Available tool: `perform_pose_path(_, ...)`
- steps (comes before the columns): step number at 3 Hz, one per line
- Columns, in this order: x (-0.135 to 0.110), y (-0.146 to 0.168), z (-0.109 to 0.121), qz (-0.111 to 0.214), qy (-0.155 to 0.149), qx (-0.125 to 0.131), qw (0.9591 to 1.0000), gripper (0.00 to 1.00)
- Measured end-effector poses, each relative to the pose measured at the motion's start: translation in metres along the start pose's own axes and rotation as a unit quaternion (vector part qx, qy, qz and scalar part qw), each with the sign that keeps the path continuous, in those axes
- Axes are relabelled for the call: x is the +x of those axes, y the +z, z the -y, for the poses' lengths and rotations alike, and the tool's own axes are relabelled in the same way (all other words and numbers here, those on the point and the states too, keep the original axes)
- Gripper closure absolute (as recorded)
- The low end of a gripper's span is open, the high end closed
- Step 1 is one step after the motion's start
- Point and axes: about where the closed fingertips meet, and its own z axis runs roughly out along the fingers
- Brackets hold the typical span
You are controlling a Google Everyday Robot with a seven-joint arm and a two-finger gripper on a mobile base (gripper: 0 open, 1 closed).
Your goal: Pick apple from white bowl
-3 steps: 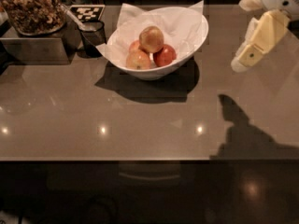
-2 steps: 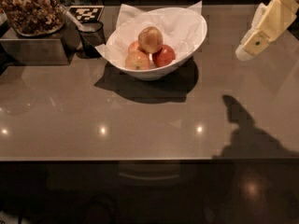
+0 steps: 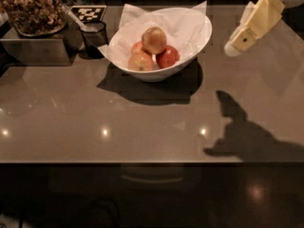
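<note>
The apple (image 3: 154,40), golden-yellow with a reddish-brown blush, sits on top of the pile in the white bowl (image 3: 202,37). The bowl is lined with crumpled white paper and stands at the back middle of the table. A deep red apple (image 3: 167,57) and orange-red apples (image 3: 141,61) lie under and beside it. My gripper (image 3: 236,45), cream-coloured, hangs in the air at the upper right. It points down and left, to the right of the bowl and apart from it, and holds nothing.
A small dark cup (image 3: 94,36) with a spoon stands left of the bowl. A jar of brown snacks (image 3: 31,8) sits on a metal box (image 3: 33,49) at the far left. A checkered marker (image 3: 88,13) lies behind the cup. The arm's shadow (image 3: 247,132) falls near the front edge.
My gripper has moved up in the view and a little left toward the bowl. The bowl and apples have not moved.
</note>
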Motion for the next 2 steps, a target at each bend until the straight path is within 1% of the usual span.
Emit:
perform_pose_path(1, -0.029, 0.018, 0.015, 0.008, -0.028, -0.006, 0.9995, 0.0)
perform_pose_path(2, -0.055, 0.044, 0.021, 0.009, -0.055, -0.023, 0.9982, 0.0)
